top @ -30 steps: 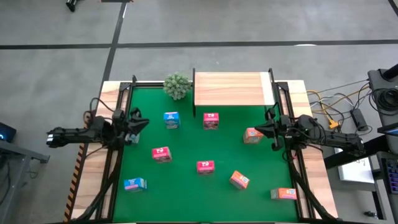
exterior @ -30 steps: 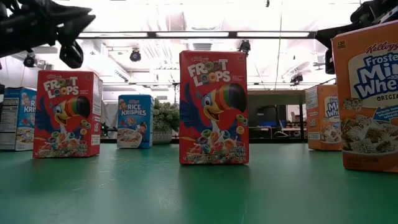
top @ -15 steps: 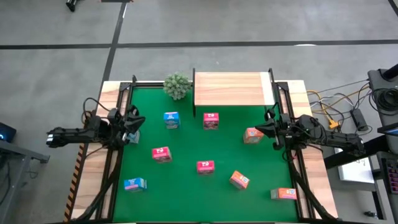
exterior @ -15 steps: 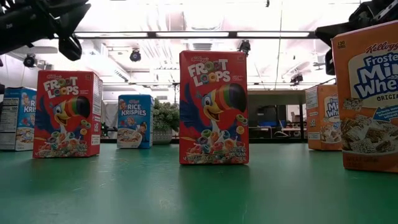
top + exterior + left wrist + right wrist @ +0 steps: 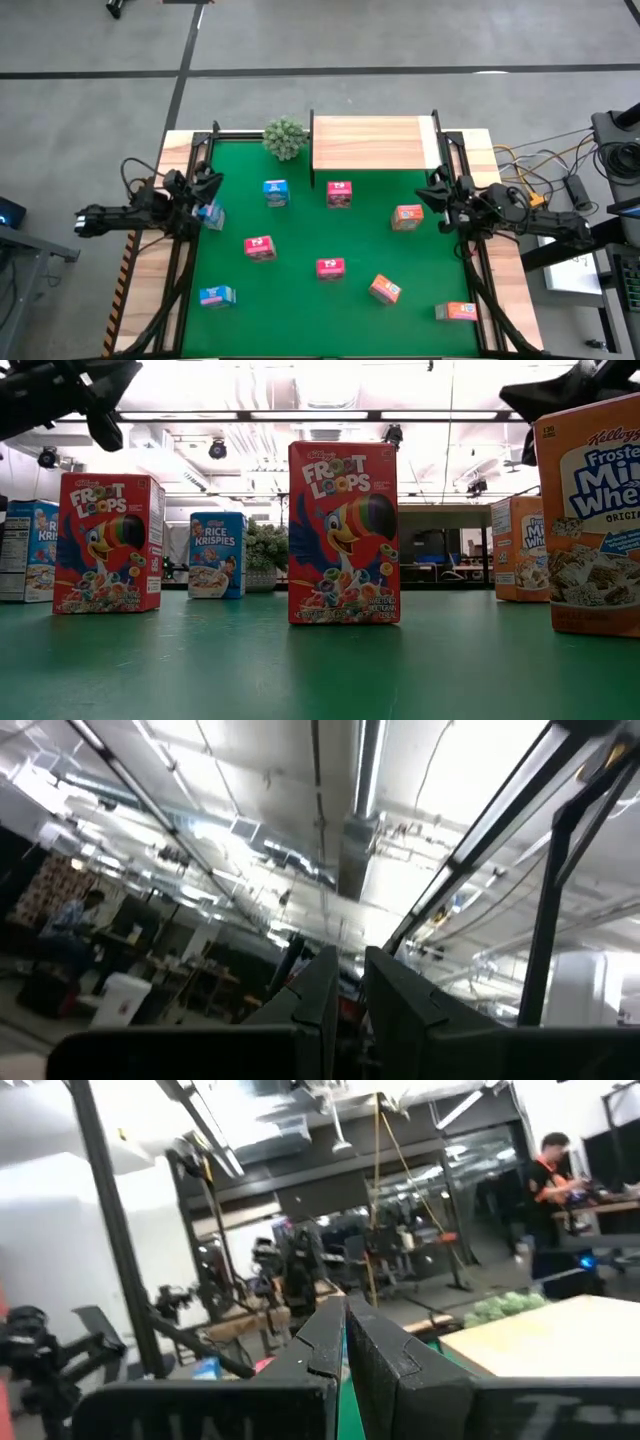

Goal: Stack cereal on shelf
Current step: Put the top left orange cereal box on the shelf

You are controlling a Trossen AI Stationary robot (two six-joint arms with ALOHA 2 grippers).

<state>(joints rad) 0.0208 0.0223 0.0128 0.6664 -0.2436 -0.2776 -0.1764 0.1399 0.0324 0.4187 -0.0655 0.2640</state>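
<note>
Left gripper (image 5: 207,187): at the table's left edge, raised; fingers nearly together, only a thin gap in its wrist view, nothing held.
Nearest box, left side: a blue box (image 5: 211,213) lies just beside and partly under that gripper; I cannot tell whether they touch.
Other cereal, left to right: blue (image 5: 216,296) near the front left, red (image 5: 259,247), blue (image 5: 275,192), red (image 5: 330,267), red (image 5: 339,193), orange (image 5: 384,289), orange (image 5: 407,216), orange (image 5: 456,311) at front right. All upright, well apart.
Shelf (image 5: 372,143): at the table's far edge, right of the plant (image 5: 285,137); board bare, nothing stacked yet.
Right gripper (image 5: 437,192): at the table's right edge, fingers pressed shut, empty.
Key relation: the orange box by the shelf sits just inward of the right fingers, so the right arm looks nearest to a pick and to the shelf.
Room: open green felt (image 5: 300,230) between boxes; black rails (image 5: 452,170) line both sides.
</note>
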